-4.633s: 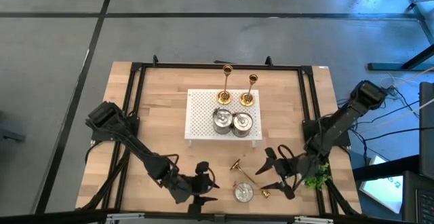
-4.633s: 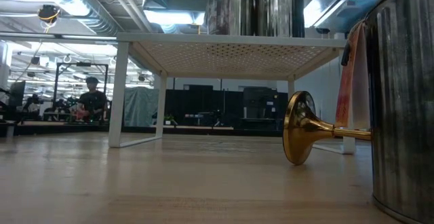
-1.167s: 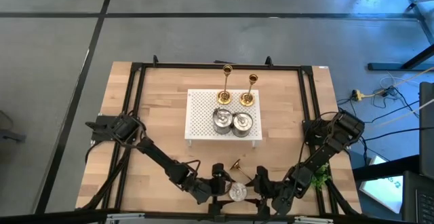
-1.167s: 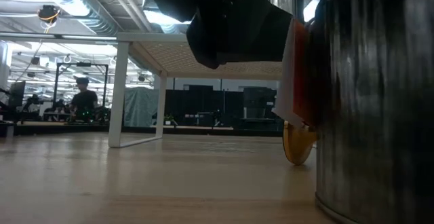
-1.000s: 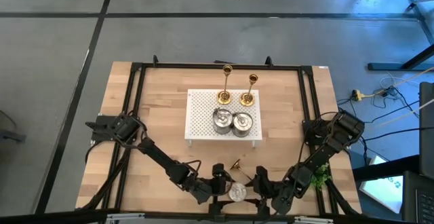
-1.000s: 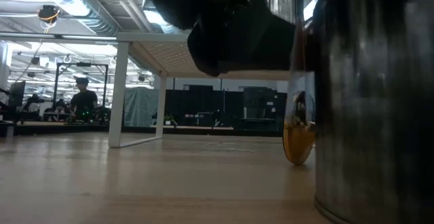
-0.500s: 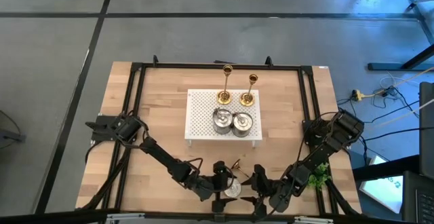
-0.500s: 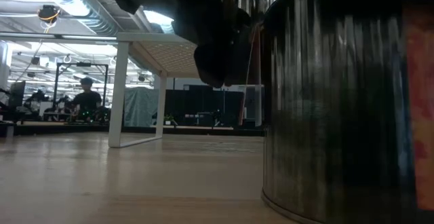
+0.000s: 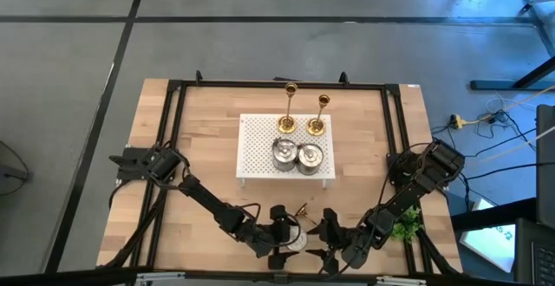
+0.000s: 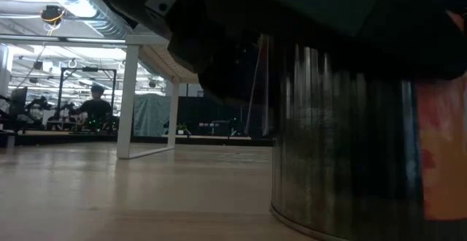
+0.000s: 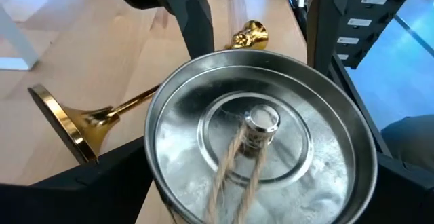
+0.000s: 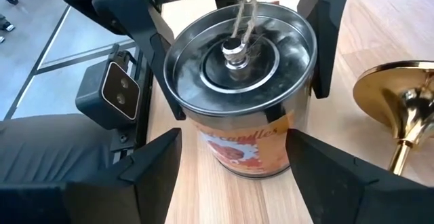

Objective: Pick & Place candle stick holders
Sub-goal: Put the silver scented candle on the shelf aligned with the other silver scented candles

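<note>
My left gripper is open around a squat silver holder, a lidded tin with a twine-tied knob and an orange label, near the table's near edge. My right gripper is open just to its right, with its fingertips pointing at the tin's right side. One gold candlestick lies on its side on the table beside the tin and also shows in the left wrist view. Two gold candlesticks and two silver holders stand on the white perforated stand. My left gripper has the tin's round side wall between its two open fingers, one on each side. The fingers come in about level from the table's left. The tin stays upright; whether its base rests on the table I cannot tell.
A small green plant sits at the near right, close to my right arm. A black frame runs around the table top. The wood left of the white stand is bare but for my left arm. A person shows in the room beyond.
My left gripper has moved the tin a little toward the table's left and away from the near edge, keeping it upright. In the low view the tin has grown larger, shifted left, and now hides the lying gold candlestick. My right gripper has followed it slightly leftward, staying open.
</note>
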Robot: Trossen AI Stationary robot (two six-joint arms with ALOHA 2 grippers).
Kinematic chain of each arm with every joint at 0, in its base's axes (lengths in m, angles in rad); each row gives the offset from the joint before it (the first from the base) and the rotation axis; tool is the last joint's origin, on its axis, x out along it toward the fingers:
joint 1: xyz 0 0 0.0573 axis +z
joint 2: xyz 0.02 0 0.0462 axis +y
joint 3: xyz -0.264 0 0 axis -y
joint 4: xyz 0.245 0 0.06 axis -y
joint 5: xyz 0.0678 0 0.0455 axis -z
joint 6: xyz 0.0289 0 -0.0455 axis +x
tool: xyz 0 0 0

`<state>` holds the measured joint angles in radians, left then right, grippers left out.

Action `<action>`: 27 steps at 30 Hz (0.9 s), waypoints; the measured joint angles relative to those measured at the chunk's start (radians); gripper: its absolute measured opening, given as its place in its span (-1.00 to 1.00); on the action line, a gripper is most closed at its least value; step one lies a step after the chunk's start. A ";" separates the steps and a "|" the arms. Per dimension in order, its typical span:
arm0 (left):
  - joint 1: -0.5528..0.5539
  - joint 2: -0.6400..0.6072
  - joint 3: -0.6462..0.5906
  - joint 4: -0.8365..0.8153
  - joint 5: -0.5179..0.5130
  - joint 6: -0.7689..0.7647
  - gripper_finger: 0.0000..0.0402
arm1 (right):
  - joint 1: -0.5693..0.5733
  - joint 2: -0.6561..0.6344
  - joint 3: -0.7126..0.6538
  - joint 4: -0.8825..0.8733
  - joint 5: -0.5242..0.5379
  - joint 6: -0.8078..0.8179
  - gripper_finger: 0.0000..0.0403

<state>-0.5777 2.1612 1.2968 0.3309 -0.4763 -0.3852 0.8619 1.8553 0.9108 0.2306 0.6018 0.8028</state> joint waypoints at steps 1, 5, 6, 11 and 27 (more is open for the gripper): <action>0.000 0.000 0.000 0.000 0.000 0.000 0.99 | 0.000 0.000 0.000 0.000 0.000 -0.001 0.32; 0.005 0.000 0.000 0.000 0.001 -0.016 0.99 | 0.000 0.000 0.000 0.001 0.000 -0.003 0.32; 0.006 0.000 0.000 0.000 0.002 -0.020 0.99 | 0.000 0.000 0.000 0.004 0.001 -0.004 0.32; 0.006 0.000 0.000 0.000 0.004 -0.027 0.99 | -0.003 0.021 0.000 0.047 -0.003 -0.026 0.32; -0.019 -0.006 0.002 -0.056 -0.047 -0.089 0.77 | -0.003 0.039 -0.001 0.086 -0.109 -0.026 0.32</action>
<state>-0.5962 2.1554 1.2987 0.2753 -0.5233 -0.4743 0.8593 1.8938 0.9100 0.3171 0.4927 0.7769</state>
